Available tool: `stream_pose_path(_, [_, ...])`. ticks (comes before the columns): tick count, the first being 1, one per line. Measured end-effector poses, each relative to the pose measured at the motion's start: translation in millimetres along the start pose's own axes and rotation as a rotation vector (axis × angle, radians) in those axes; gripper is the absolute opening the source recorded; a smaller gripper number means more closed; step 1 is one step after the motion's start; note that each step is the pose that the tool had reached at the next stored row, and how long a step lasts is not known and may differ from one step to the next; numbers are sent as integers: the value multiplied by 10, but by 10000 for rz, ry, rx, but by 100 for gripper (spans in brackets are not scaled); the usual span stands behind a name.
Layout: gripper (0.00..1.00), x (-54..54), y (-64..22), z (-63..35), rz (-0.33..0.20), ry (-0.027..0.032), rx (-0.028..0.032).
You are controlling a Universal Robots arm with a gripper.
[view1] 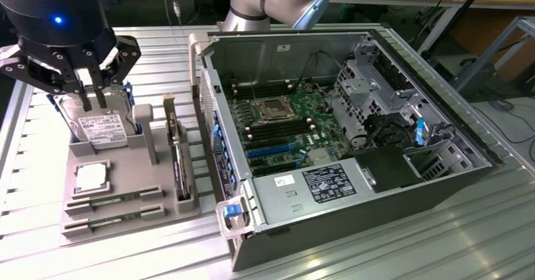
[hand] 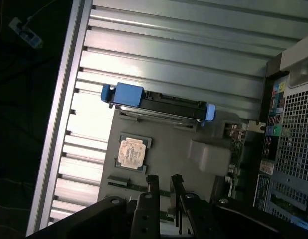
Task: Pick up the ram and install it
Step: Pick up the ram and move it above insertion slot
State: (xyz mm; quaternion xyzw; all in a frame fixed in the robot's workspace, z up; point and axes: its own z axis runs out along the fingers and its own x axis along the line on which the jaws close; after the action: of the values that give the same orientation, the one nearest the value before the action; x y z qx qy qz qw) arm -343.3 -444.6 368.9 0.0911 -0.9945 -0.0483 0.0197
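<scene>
ram (view1: 114, 198), long thin green stick, lying in grey tray (view1: 134, 167), gripper (view1: 94, 103) spread above

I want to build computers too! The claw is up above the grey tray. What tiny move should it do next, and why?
Probably lower toward the memory sticks. The claw hangs open and empty, high over the tray. Both sticks lie untouched in their slots, so it likely needs to get closer before it can grab one.

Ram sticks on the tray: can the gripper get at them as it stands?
Probably yes. Both ram sticks lie uncovered at the end of the grey tray, nothing over them. The gripper hangs above the tray, jaws apart and empty, with a free way down.
</scene>
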Motion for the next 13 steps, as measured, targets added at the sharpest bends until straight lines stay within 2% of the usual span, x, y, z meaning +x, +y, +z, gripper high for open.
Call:
stream_pose_path(2, [24,17,-91,1,-1,1,-1])
stream_pose_path(3, [24,30,-168,18,-7,1,-1])
stream_pose_path(5, [24,34,-200,68,-426,59,10])
stream_pose_path(7, [24,32,-206,119,-1142,150,29])
stream_pose_path(8, [24,30,-211,168,-1820,229,48])
stream_pose_path(9, [24,29,-214,201,-2307,278,63])
stream_pose_path(10, [24,28,-217,227,-2736,320,77])
stream_pose_path(13, [24,27,-222,271,-3485,397,104])
